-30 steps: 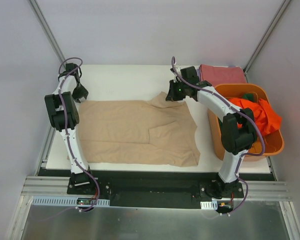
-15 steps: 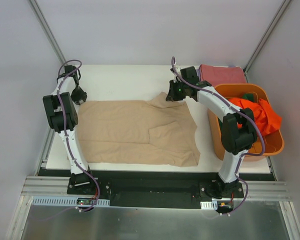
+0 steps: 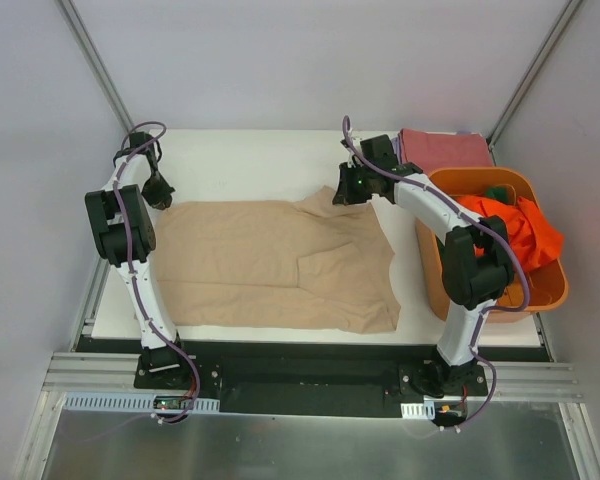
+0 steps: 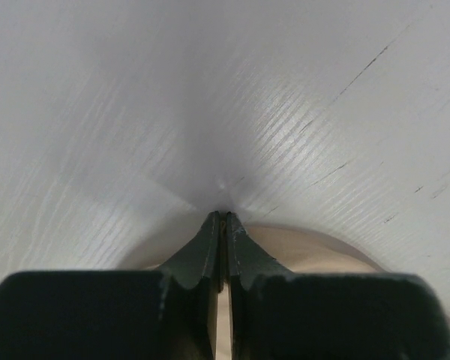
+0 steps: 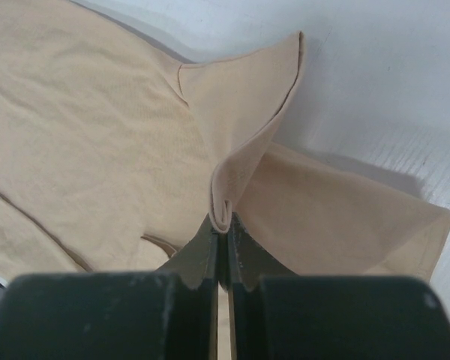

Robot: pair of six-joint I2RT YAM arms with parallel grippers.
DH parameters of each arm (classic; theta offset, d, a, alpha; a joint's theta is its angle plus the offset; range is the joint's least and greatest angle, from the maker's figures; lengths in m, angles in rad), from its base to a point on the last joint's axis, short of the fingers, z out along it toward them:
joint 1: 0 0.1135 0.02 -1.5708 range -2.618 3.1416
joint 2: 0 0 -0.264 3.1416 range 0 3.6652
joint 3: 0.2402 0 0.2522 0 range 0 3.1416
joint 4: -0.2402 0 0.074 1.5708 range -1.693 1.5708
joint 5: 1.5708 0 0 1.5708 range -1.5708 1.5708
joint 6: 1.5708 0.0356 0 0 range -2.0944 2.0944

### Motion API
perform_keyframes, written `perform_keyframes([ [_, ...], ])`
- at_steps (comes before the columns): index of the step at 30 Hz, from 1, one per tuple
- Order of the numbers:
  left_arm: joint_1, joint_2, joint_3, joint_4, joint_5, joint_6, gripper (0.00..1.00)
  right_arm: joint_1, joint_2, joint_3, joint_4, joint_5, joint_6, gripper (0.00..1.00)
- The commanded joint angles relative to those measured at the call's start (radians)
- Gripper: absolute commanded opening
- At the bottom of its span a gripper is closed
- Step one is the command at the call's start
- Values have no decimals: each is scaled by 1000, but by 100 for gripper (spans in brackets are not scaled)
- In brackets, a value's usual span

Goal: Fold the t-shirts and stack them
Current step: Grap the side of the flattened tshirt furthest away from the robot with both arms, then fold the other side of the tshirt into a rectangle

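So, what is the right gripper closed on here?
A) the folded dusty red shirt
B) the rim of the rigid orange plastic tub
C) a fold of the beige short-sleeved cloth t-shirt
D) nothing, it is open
C: the right wrist view shows the right gripper shut on a raised fold of the beige short-sleeved cloth t-shirt, and the top view puts it at the shirt's far right corner, apart from the orange plastic tub.

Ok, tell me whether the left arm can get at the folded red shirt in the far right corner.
Probably not. The left gripper is shut on the beige shirt at its far left corner, and the red shirt lies across the table, beyond the right arm.
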Motion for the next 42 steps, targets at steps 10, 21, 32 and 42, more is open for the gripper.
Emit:
perform_keyframes([
  [10,6,-324,-290,15,-22,-12,0,29,-204,-135,5,-55,-51,0],
  [21,6,-681,-683,190,-23,-68,0,44,-522,-425,-13,-104,-54,0],
  [32,7,-919,-889,218,-224,-174,0,44,-686,-593,-47,-95,-61,0],
  [42,9,-985,-975,227,-272,-194,0,44,-757,-663,-73,-32,-71,0],
])
